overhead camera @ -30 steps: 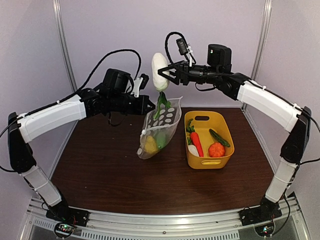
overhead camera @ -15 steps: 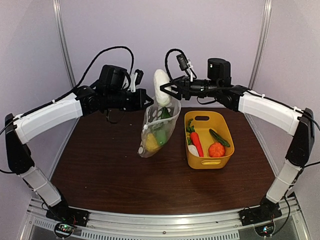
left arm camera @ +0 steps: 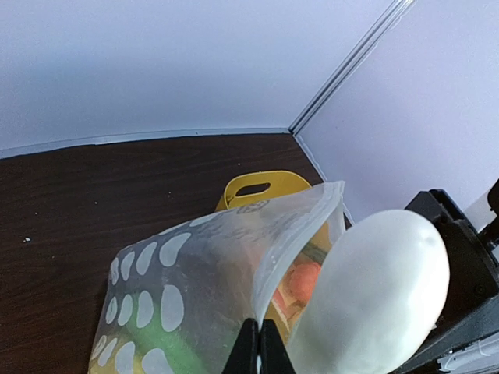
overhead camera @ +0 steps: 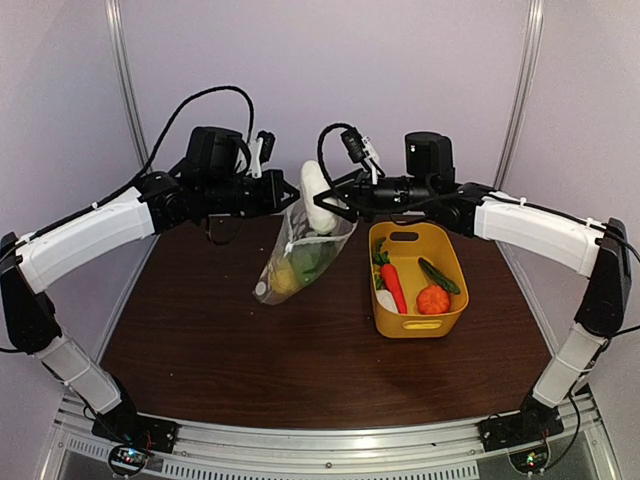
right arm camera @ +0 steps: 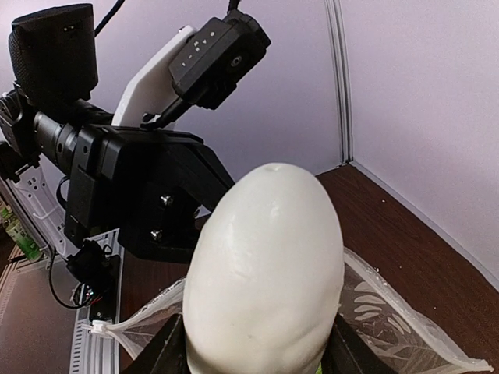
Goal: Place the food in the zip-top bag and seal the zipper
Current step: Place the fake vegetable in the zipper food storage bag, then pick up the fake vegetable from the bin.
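Observation:
The clear dotted zip-top bag (overhead camera: 295, 258) hangs above the table, pinched at its mouth edge by my left gripper (overhead camera: 291, 197), which is shut on it. Yellow and green food pieces lie inside. My right gripper (overhead camera: 333, 205) is shut on the white radish (overhead camera: 317, 197), held upright with its lower end in the bag's mouth. In the left wrist view the gripper (left arm camera: 260, 347) pinches the pale zipper strip (left arm camera: 290, 241), with the radish (left arm camera: 373, 296) to its right. In the right wrist view the radish (right arm camera: 265, 273) fills the gripper (right arm camera: 253, 354), and the bag's open mouth (right arm camera: 405, 327) lies below.
A yellow basket (overhead camera: 417, 279) stands right of the bag, holding a red carrot-like piece (overhead camera: 393, 287), an orange piece (overhead camera: 433, 299), a green cucumber (overhead camera: 439, 275) and a white piece. Purple walls close the back and sides.
My right gripper has lowered the radish, its leafy end now down in the bag's mouth. My left gripper and the bag have shifted left and up a little.

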`<action>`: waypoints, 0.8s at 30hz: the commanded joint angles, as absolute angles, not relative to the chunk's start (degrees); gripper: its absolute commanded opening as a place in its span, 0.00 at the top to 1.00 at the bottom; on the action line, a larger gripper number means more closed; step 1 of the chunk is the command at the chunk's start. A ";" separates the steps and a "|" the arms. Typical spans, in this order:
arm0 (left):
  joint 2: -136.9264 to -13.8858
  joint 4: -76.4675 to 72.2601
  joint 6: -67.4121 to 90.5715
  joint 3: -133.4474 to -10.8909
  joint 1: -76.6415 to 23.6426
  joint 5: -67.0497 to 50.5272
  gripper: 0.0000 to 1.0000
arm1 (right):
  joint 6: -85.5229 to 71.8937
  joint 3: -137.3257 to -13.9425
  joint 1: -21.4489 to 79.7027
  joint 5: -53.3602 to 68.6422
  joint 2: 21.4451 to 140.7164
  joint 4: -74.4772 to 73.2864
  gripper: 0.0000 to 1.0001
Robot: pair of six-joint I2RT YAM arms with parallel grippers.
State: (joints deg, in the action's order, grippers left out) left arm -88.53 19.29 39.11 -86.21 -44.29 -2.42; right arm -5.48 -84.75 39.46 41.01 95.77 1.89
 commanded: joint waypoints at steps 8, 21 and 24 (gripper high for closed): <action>-86.03 16.82 36.68 -83.52 -43.95 2.89 1.00 | -4.33 -89.00 39.42 36.98 93.48 -4.91 0.25; -83.12 21.18 24.76 -80.47 -43.95 17.71 1.00 | -3.74 -91.46 30.80 36.57 90.30 -13.09 0.24; -82.36 22.09 21.45 -79.20 -43.94 18.75 1.00 | -1.79 -86.61 25.83 31.56 89.07 -15.09 0.29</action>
State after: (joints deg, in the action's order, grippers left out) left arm -85.06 21.93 28.45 -80.66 -44.29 12.95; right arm -4.01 -90.00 31.40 37.93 91.74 -9.89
